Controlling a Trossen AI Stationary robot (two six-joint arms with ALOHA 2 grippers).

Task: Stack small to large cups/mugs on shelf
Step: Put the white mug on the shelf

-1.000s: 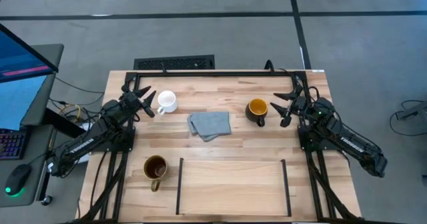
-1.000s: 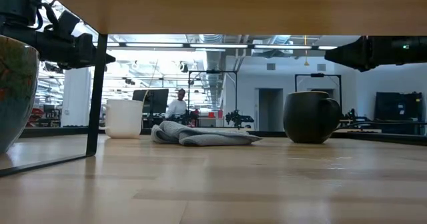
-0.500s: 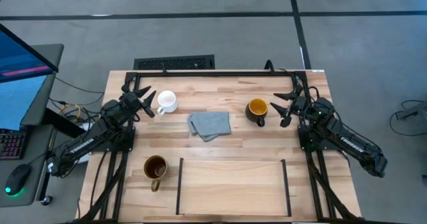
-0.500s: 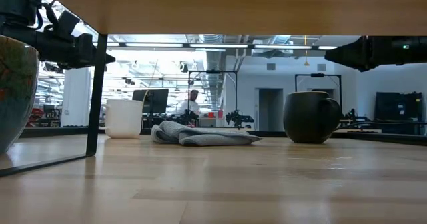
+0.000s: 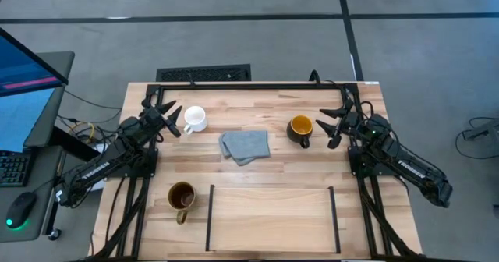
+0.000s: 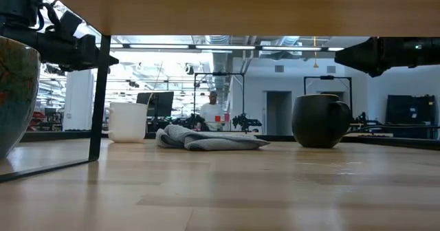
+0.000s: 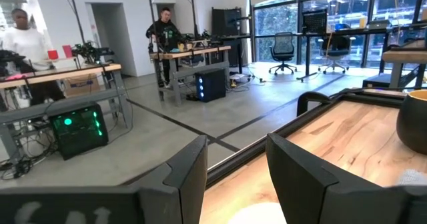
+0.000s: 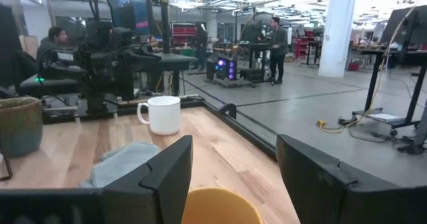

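On the desk [image 5: 257, 106], nothing shelved yet: shelf [image 5: 271, 215] bare between its two black bars.

- White mug [image 5: 194, 119] sits just beside left tool [image 5: 167, 115], fingers spread, holding nothing.
- Dark mug [image 5: 300, 129], yellow inside, just beside right tool [image 5: 334, 125], also spread and empty.
- Brown mug [image 5: 181, 197] stands near the shelf's left bar, outside it.
- Grey cloth [image 5: 245, 146] lies between the two upper mugs.

Judgement: smallest goes first. Left tool should straddle the white mug's wall opposite the handle, close firmly, lift clear of the cloth, and set it down at one end of the shelf, leaving room for two more.
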